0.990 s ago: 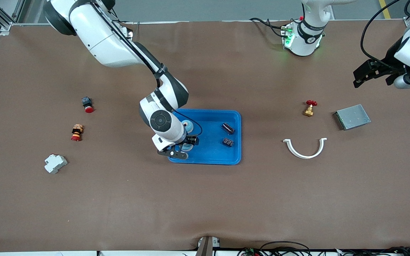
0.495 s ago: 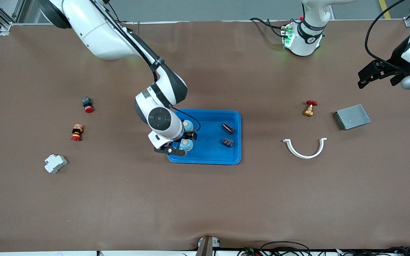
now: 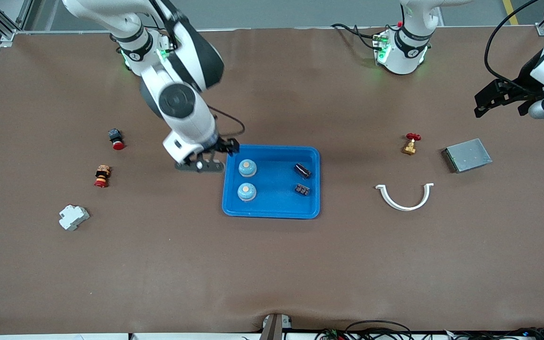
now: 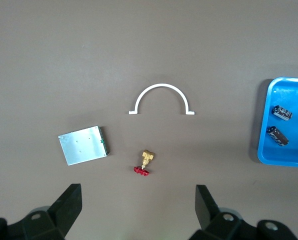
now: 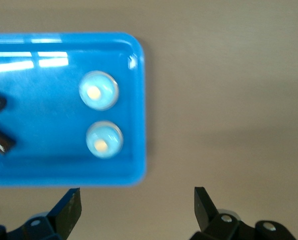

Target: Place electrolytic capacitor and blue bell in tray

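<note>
No writing or label can be read on anything here. Going near to far on the counter [image 3: 272, 264]: the wide strip closest to the front camera lies bare brown. Next comes a white breaker [image 3: 73, 217] toward my right arm's end, then the tray [image 3: 279, 209], bright blue with rounded corners and a raised rim, bare counter around all its edges. Inside it stand two pale-blue bells [image 3: 247, 191] [image 3: 247, 167], each with a tan button on top, one at 12 o'clock of the other. Two dark capacitors [image 3: 302, 189] [image 3: 302, 170] lie apart from them at the tray's 3 o'clock side.

A white clip [image 3: 404, 196] lies toward my left arm's end. Farther off are two red-capped buttons [image 3: 102, 175] [image 3: 116, 138], a brass valve [image 3: 411, 144] and a grey box [image 3: 467, 155].

My right end effector [image 3: 211, 158] hangs spread wide and empty over the counter just off the tray's 10 o'clock corner. My left end effector [image 3: 505, 97] waits open and empty, above the counter's end at 1 o'clock of the box.
</note>
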